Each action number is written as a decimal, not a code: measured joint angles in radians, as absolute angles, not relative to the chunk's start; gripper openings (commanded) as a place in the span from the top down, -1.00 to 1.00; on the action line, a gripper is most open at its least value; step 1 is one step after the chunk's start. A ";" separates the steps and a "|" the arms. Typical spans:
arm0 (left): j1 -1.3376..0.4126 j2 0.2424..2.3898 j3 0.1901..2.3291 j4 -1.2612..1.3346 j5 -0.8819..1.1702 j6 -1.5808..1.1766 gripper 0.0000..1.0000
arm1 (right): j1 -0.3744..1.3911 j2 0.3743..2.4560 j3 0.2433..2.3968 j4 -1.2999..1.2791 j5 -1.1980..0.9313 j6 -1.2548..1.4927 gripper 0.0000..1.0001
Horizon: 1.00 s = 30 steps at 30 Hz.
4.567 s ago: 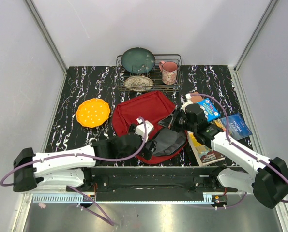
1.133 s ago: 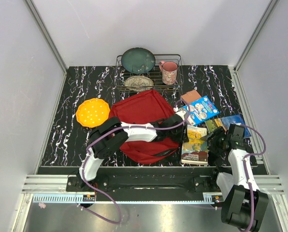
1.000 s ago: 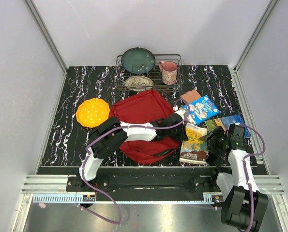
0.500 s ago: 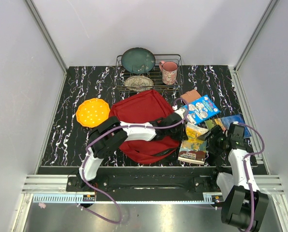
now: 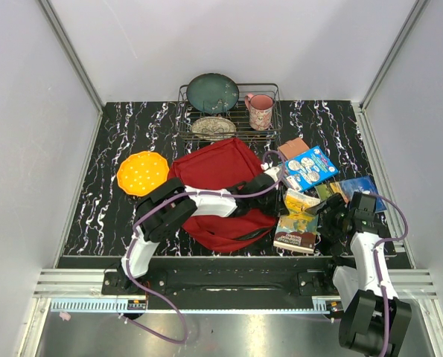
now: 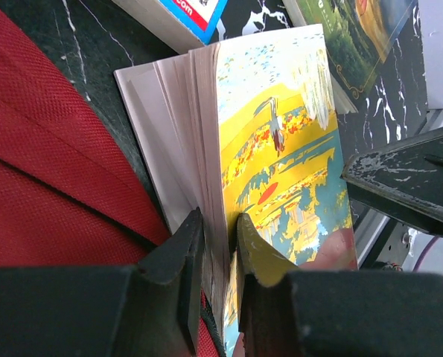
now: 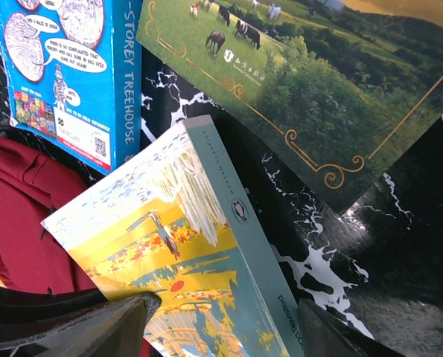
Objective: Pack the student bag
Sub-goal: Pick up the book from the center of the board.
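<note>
Yellow book point(image 6: 281, 171) pinched by left gripper point(image 6: 215, 230), just right of red bag point(image 5: 217, 171); right gripper point(image 7: 227, 309) open near it. Could slip or fan open: seemingly only few pages held.

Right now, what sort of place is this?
Probably a lab robot cell, not a home: plain grey walls box in a marble-patterned table holding staged props, a dish rack and the student bag beside books.

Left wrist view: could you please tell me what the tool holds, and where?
The yellow book, pinched at its page edge by the left tool.
</note>
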<state>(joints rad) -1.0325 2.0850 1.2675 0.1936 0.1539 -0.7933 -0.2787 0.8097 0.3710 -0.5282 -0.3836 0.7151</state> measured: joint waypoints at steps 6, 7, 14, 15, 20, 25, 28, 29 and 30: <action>-1.011 2.090 1.248 0.240 0.179 -0.806 1.00 | -0.283 0.845 0.355 -0.469 -0.429 0.692 -0.48; -1.008 2.090 1.246 0.244 0.180 -0.807 1.00 | -0.284 0.849 0.355 -0.461 -0.440 0.682 -0.46; -0.994 2.090 1.234 0.268 0.178 -0.816 1.00 | -0.292 0.776 0.355 -0.400 -0.574 0.682 -0.43; -0.994 2.092 1.233 0.268 0.177 -0.819 1.00 | -0.292 0.756 0.355 -0.385 -0.607 0.690 -0.43; -0.994 2.099 1.232 0.286 0.178 -0.832 1.00 | -0.288 0.752 0.381 -0.389 -0.672 0.677 -0.43; -0.994 2.099 1.222 0.303 0.178 -0.837 1.00 | -0.287 0.846 0.417 -0.443 -0.640 0.627 -0.30; -0.995 2.099 1.219 0.311 0.179 -0.839 1.00 | -0.285 0.867 0.417 -0.476 -0.610 0.620 -0.22; -0.996 2.099 1.219 0.313 0.180 -0.839 1.00 | -0.283 0.867 0.417 -0.484 -0.603 0.620 -0.17; -0.997 2.099 1.217 0.316 0.180 -0.839 1.00 | -0.281 0.865 0.417 -0.488 -0.594 0.619 -0.05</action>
